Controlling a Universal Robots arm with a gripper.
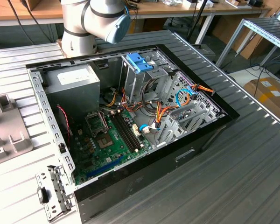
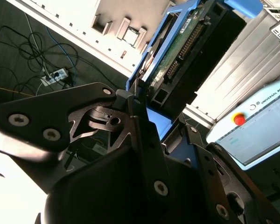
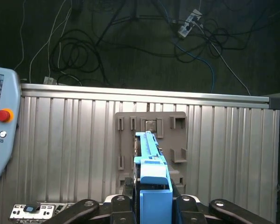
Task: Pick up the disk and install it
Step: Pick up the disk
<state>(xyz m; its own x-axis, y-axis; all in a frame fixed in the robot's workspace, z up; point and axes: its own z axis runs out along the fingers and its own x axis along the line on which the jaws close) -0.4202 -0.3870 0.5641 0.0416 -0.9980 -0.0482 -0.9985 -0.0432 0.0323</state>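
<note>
Above the ribbed metal table, in the first wrist view, the gripper is clamped on the disk. The disk's blue side rail stands edge-on between the fingers, with a grey fixture plate beyond it. In the exterior view the open computer case holds a grey power supply with a white sticker, whose print I cannot make out.

My arm is cut off at twelve o'clock in the exterior view; my gripper hides the near end of the disk.
</note>
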